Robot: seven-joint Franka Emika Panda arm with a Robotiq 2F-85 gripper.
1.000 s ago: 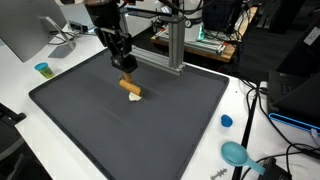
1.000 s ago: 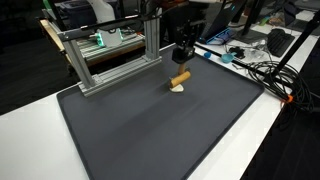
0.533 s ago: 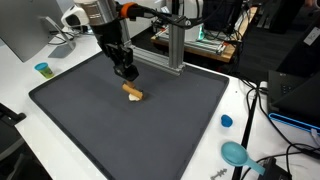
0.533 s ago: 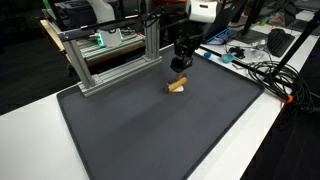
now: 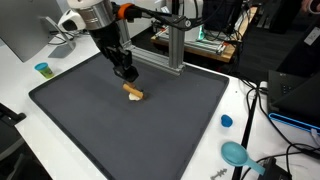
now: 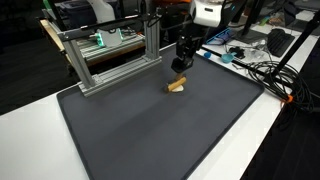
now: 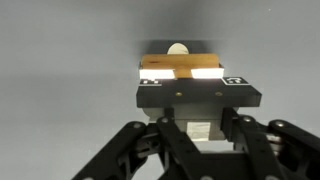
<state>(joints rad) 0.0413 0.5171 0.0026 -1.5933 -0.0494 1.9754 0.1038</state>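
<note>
Wrist view: we saw the brown piece (image 7: pixel 180 62) held crosswise at the gripper's tip, with a pale rounded bit (image 7: pixel 178 48) peeping out behind it.
Gripper: in an exterior view the gripper (image 5: pixel 129 74) hung just above and beside the brown piece, with it held between the jaws. Its jaws were closed on the piece.
Where the piece was: it was held above the dark mat (image 5: pixel 90 130), toward the side nearest the metal frame (image 5: pixel 176 45) and well apart from the blue cap (image 5: pixel 226 121) out on the white table.
Doing it well: we judged that any approach wanted the gripper centred over the middle of the brown piece, with the jaws set across its narrow width rather than along its length. The approach should come straight down so that neither tip nudged the piece sideways. So small and light a thing would probably skid or roll at a glancing touch.
Risk: the pale rounded bit, if loose, could be knocked away.
Hidden: in both exterior views the gripper's fingertips were too dark and small to read.
Hard to make out: we could not say what the brown piece was made of, nor whether the pale rounded bit was joined to it or merely touching.
Cut off: the top edge cropped the arm's upper links.
</note>
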